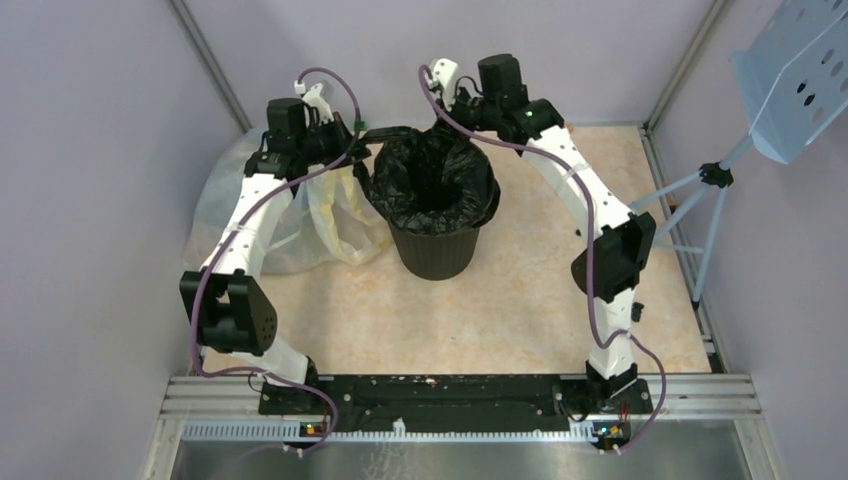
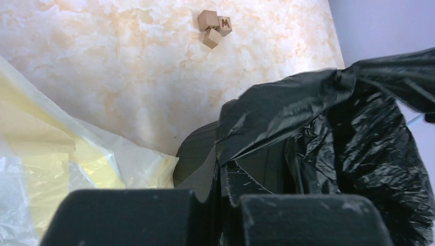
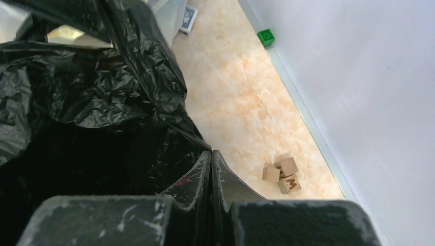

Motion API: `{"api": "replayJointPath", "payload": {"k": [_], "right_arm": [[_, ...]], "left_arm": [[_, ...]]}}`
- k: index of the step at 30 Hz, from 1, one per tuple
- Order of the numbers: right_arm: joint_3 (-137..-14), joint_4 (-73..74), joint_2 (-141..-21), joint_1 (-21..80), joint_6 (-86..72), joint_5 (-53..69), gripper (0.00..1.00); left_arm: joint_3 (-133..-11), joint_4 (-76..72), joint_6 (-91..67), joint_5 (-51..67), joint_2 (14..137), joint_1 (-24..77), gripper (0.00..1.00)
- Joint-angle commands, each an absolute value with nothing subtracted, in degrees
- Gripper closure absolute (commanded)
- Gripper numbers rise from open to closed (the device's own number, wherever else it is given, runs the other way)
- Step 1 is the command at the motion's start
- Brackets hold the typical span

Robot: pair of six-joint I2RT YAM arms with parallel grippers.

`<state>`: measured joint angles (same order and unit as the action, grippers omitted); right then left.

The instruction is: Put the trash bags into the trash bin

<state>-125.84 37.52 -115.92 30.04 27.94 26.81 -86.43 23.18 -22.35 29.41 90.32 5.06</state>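
The round black trash bin (image 1: 435, 250) stands upright at the middle of the table. The glossy black trash bag (image 1: 430, 180) sits inside it, its mouth spread open over the rim. My left gripper (image 1: 362, 135) is at the bin's rear left rim, shut on the bag's edge, which is pulled taut. In the left wrist view the gripper (image 2: 221, 169) pinches the bag (image 2: 359, 133) beside the bin's ribbed side (image 2: 197, 151). My right gripper (image 1: 458, 104) is at the rear right rim. In the right wrist view it (image 3: 211, 154) is shut on the bag's edge (image 3: 102, 92).
A big translucent pale-yellow bag (image 1: 300, 220) lies left of the bin, under my left arm, also in the left wrist view (image 2: 51, 169). Wooden cubes (image 3: 282, 174) and a green block (image 3: 265, 37) lie by the back wall. A light-blue perforated panel on a tripod (image 1: 800, 70) stands at right.
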Motion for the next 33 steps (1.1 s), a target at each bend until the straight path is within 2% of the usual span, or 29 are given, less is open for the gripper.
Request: {"api": "replayJointPath", "payload": {"k": [1,6,10,19,22,24,26,28,33], "right_arm": [[-132.2,35.2,-118.6,26.7,19.7,31.5,1.00],[-133.2,34.0,-120.5,24.6,14.8,34.5,1.00],[-137.6,39.6,-123.6,24.2,14.6,32.9,1.00],[-135.5,38.3,-124.3,23.5,13.0,33.0,1.00],[-136.9,38.2,-122.6,23.2,13.8,32.7,0.84],[-135.6,37.0,-120.2,23.2,15.3,34.1,0.60],[-132.9,35.0,-117.4,23.3,17.4,36.7,0.46],[-129.6,33.1,-114.5,23.6,19.2,38.0,0.40],[-127.5,34.9,-112.6,26.0,25.7,38.6,0.39]], "left_arm": [[-87.7,22.4,-21.6,28.6,92.1,4.6,1.00],[-86.9,21.7,-21.9,29.4,93.8,4.6,1.00],[-85.8,21.7,-21.6,30.2,95.0,4.6,1.00],[-82.8,21.1,-21.5,33.9,97.1,4.6,1.00],[-84.1,22.1,-20.6,33.4,96.7,4.6,1.00],[-84.9,22.3,-20.4,33.0,96.4,4.6,1.00],[-86.2,22.8,-20.4,32.9,96.5,4.6,1.00],[-87.2,23.1,-20.6,33.2,96.6,4.6,1.00],[-88.8,23.6,-20.9,33.2,96.7,4.6,1.00]]}}
